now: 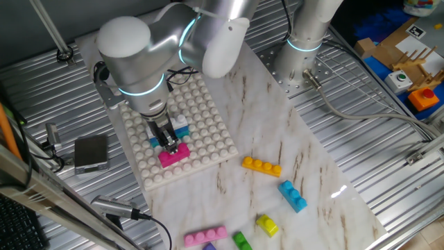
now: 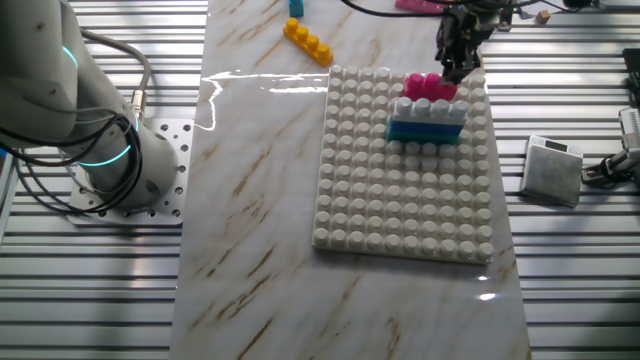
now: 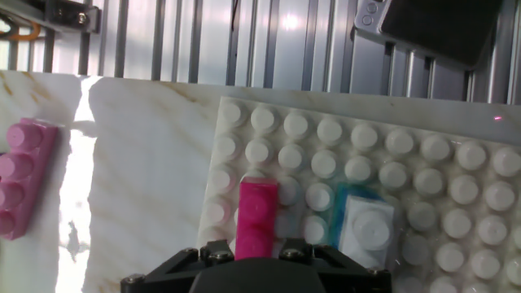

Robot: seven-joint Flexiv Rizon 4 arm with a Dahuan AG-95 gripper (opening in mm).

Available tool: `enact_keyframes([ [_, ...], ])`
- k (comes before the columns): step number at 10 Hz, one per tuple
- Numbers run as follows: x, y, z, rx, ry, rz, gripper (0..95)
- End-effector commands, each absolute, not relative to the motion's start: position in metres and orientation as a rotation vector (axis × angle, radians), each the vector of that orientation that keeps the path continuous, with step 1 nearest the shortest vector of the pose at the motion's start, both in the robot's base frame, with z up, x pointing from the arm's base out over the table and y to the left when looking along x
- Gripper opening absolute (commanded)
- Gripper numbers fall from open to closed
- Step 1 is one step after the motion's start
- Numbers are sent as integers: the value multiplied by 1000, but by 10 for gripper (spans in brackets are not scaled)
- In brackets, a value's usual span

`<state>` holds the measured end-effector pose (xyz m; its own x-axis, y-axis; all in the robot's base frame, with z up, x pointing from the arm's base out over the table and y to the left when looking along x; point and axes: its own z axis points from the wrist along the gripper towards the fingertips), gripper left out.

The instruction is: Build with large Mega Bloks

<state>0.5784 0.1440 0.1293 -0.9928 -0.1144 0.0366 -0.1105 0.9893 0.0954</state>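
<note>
pressing the magenta brick [image 1: 174,154] onto the white baseplate [image 1: 208,132], i have the gripper [image 1: 168,142] clamped narrow on it. it sits near the plate's 9 o'clock edge in the hand view, just beside the white-on-blue stack [image 2: 428,120]. next i'd judge it needs a firm seat, then release. spare bricks, orange [image 1: 261,166] included, lie off the plate.

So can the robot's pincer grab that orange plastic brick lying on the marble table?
Probably yes: the orange plastic brick lies alone, nothing on it, but the pincer looks busy with the magenta brick.
</note>
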Motion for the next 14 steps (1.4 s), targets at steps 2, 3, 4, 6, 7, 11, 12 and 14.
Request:
enact_keyframes([
  [2, 578, 143, 130, 111, -3096, -145, 380],
  [3, 578, 143, 130, 64, -3120, -146, 380],
  [4, 578, 143, 130, 20, -3133, -147, 380],
  [6, 584, 142, 122, -74, -3144, -149, 380],
  [7, 587, 141, 117, -91, -3148, -148, 380],
  [11, 591, 142, 112, -56, -3146, -150, 380],
  [12, 591, 145, 110, -45, -3146, -150, 380],
  [14, 589, 149, 103, -37, -3147, -146, 380],
])
